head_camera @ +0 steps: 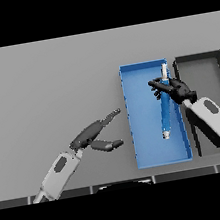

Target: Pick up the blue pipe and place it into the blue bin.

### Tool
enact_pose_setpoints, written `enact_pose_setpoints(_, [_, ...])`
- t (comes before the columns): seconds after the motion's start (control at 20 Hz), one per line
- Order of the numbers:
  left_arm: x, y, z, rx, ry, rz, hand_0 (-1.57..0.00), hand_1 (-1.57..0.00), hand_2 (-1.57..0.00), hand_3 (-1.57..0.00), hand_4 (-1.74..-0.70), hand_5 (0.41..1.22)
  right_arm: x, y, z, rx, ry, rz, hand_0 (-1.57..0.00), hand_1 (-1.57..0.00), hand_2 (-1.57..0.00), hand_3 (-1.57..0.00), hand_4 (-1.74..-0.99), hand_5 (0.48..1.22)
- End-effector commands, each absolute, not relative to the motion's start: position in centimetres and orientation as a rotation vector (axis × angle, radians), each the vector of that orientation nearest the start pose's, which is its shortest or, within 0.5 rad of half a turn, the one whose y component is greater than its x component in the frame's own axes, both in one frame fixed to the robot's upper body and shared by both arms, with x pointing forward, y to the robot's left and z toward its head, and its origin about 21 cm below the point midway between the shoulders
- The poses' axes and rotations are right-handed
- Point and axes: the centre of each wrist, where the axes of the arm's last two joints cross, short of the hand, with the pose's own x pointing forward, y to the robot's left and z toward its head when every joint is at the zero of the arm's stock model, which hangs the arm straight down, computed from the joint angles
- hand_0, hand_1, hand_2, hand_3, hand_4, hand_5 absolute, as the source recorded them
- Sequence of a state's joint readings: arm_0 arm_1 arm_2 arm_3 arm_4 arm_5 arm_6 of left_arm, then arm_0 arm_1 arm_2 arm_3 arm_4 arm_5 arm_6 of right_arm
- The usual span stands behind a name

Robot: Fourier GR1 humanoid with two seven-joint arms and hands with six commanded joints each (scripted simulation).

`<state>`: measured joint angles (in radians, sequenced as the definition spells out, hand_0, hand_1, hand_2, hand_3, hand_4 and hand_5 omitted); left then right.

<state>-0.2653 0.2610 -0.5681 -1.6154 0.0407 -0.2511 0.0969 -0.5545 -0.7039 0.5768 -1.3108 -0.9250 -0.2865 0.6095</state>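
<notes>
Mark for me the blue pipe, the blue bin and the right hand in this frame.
blue pipe (165, 115): head view, on the lower half of its blue shaft.
blue bin (145, 126): head view, on a bare part of its floor.
right hand (179, 90): head view, on the palm above the bin.

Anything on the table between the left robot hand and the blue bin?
Nothing: in the head view, only bare grey table separates the open left robot hand from the blue bin.
</notes>
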Motion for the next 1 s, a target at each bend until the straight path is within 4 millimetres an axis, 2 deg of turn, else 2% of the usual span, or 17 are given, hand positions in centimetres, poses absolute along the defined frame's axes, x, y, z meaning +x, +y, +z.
enact_pose_setpoints(0.0, [25.9, 13.6, 5.0, -0.43, -1.527, -0.963, 0.0, 0.0, 0.0, 0.0, -0.83, 0.476, 34.1, -25.3, 9.3, 0.08, -0.829, 0.167, -0.6, -0.57, -0.55, -0.33, -1.302, 1.182])
enact_pose_setpoints(0.1, [25.8, 13.7, 5.1, -0.436, -1.526, -0.959, 0.0, 0.0, 0.0, 0.0, -0.83, 0.477, 33.7, -24.9, 9.3, 0.074, -0.83, 0.28, -0.38, -0.36, -0.35, -0.21, -1.234, 1.091])
enact_pose_setpoints(0.2, [25.9, 13.7, 5.1, -0.433, -1.527, -0.954, 0.0, 0.0, 0.0, 0.0, -0.83, 0.477, 33.3, -24.8, 9.9, 0.018, -0.844, 0.405, -0.25, -0.23, -0.22, -0.13, -1.204, 1.002])
enact_pose_setpoints(0.4, [25.9, 13.5, 4.8, -0.434, -1.523, -0.964, 0.0, 0.0, 0.0, 0.0, -0.83, 0.471, 33.3, -24.3, 10.0, -0.023, -0.851, 0.479, -0.12, -0.09, -0.09, -0.05, -1.189, 0.88])
enact_pose_setpoints(0.65, [25.6, 13.5, 5.0, -0.429, -1.523, -0.96, 0.0, 0.0, 0.0, 0.0, -0.83, 0.472, 33.4, -24.3, 9.7, -0.054, -0.853, 0.472, -0.04, -0.03, -0.03, -0.02, -1.182, 0.795])
enact_pose_setpoints(0.95, [26.0, 12.9, 5.0, -0.405, -1.519, -0.968, 0.0, 0.0, 0.0, 0.0, -0.83, 0.473, 33.2, -24.2, 9.7, -0.034, -0.865, 0.471, -0.02, -0.01, -0.01, -0.01, -1.186, 0.767])
